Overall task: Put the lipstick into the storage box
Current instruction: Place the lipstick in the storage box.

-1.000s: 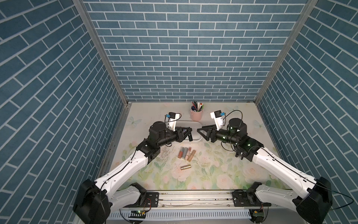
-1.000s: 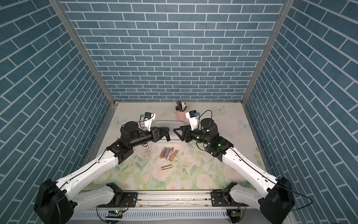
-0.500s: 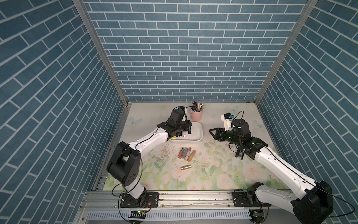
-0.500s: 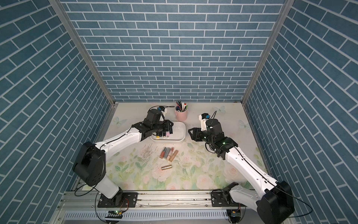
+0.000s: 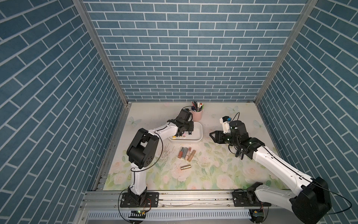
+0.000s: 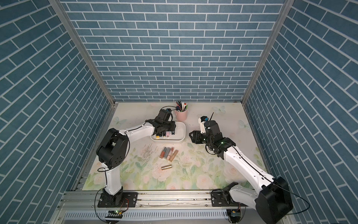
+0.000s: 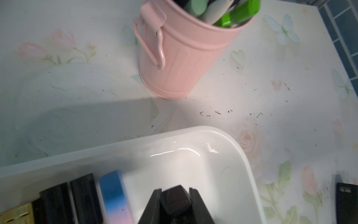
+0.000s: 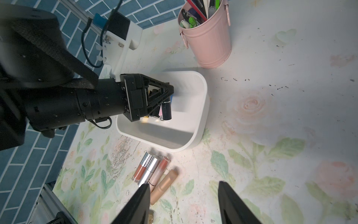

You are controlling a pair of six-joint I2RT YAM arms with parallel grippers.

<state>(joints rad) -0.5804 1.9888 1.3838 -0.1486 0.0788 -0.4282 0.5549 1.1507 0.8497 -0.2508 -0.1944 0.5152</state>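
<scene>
Lipstick (image 8: pixel 166 109), black, hangs clenched in the left gripper (image 8: pixel 170 92) over the storage box (image 8: pixel 202 100), just right of the row (image 7: pixel 116 195) lying inside. Lower it flat before letting go (right gripper (image 8: pixel 183 187) sits agape, empty, farther right).

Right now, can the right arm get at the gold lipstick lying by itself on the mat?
Probably yes. The right gripper is open and empty, the gold lipstick lies apart from the row of tubes with bare mat around it, and the left gripper is over the white box, out of the path.
</scene>
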